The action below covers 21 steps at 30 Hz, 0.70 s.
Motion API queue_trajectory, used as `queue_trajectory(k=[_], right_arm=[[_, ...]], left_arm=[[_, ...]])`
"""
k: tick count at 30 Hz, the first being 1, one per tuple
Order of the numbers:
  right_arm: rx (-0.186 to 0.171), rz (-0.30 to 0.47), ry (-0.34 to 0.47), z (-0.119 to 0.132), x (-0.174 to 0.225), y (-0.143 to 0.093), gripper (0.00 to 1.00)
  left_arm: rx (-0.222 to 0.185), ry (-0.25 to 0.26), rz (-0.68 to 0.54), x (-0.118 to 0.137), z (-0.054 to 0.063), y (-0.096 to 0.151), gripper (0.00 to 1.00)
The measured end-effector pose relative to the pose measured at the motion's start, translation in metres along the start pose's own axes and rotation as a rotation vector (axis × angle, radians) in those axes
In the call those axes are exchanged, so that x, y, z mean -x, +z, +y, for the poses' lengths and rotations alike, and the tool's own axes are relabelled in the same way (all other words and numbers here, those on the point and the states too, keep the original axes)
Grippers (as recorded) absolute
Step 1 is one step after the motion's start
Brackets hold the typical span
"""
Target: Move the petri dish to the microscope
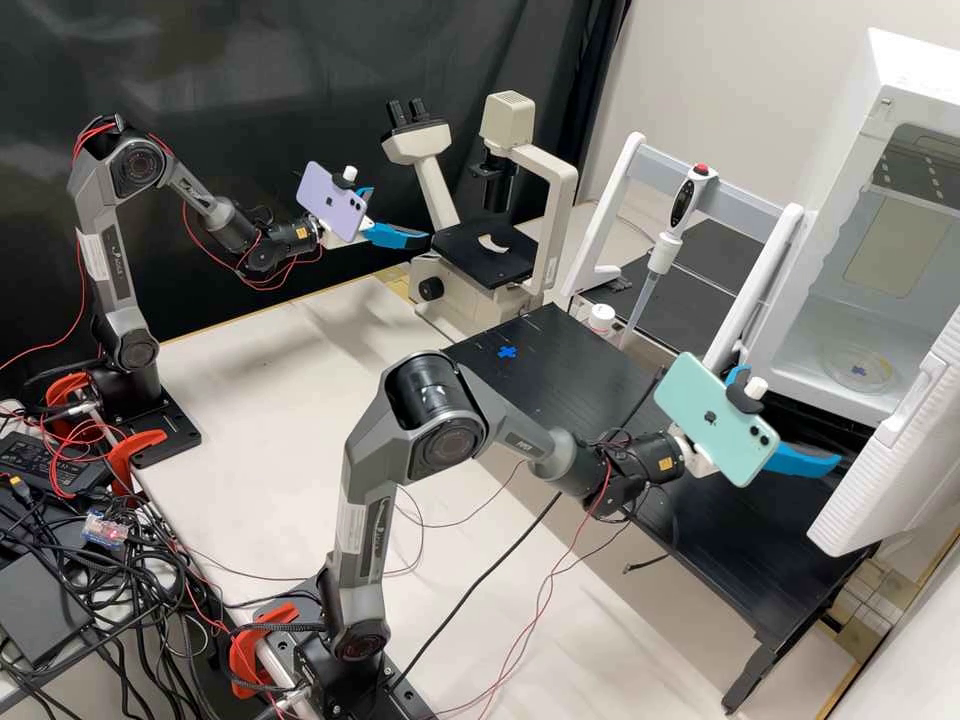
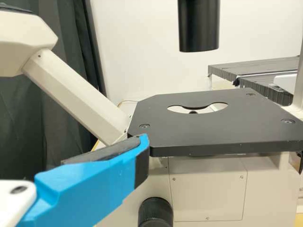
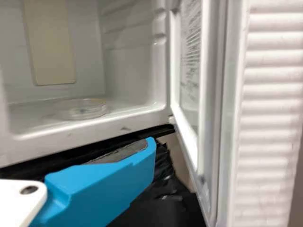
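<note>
Petri dish (image 1: 858, 372) inside the white cabinet (image 1: 845, 195). Right gripper (image 1: 793, 415) just outside, fingers (image 1: 800, 461) spread; right wrist view reveals a ridged inner wall (image 3: 130, 61). Left gripper (image 1: 400, 214) near the microscope (image 1: 564, 205), likewise spread; left wrist view reveals screws (image 2: 144, 126) on the black stage (image 2: 227, 135), high view the eyepieces (image 1: 407, 112).

petri dish (image 1: 858, 371) inside the cabinet (image 1: 840, 180)

You have a way into the cabinet (image 1: 905, 70) through its front, past the swung-out door (image 1: 900, 465) at one side and over the sill (image 3: 94, 133). Between cabinet and microscope (image 1: 508, 115), the pipette frame (image 1: 612, 200) stands in your way. Above the stage (image 2: 199, 137) you have a gap under the black tube (image 2: 199, 26), with the eyepiece arm (image 2: 75, 90) and pillar (image 1: 552, 225) flanking it.
</note>
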Motion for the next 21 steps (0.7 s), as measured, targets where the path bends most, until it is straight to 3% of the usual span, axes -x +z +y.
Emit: queue_trajectory(k=[4, 7, 12, 19, 21], right_arm=[[-0.021, -0.010, -0.006, -0.001, -0.025, -0.007, 1.00], [-0.016, -0.015, -0.035, -0.008, -0.047, -0.012, 1.00], [0.022, -0.017, -0.066, -0.016, -0.086, -0.023, 1.00], [0.035, -0.021, -0.070, -0.021, -0.127, -0.029, 1.00], [0.057, -0.020, -0.077, -0.023, -0.139, -0.030, 1.00]], left_arm=[[0.000, 0.000, 0.000, 0.000, 0.000, 0.000, 1.00], [0.000, 0.000, 0.000, 0.000, 0.000, 0.000, 1.00], [0.000, 0.000, 0.000, 0.000, 0.000, 0.000, 1.00], [0.000, 0.000, 0.000, 0.000, 0.000, 0.000, 1.00], [0.000, 0.000, 0.000, 0.000, 0.000, 0.000, 1.00]])
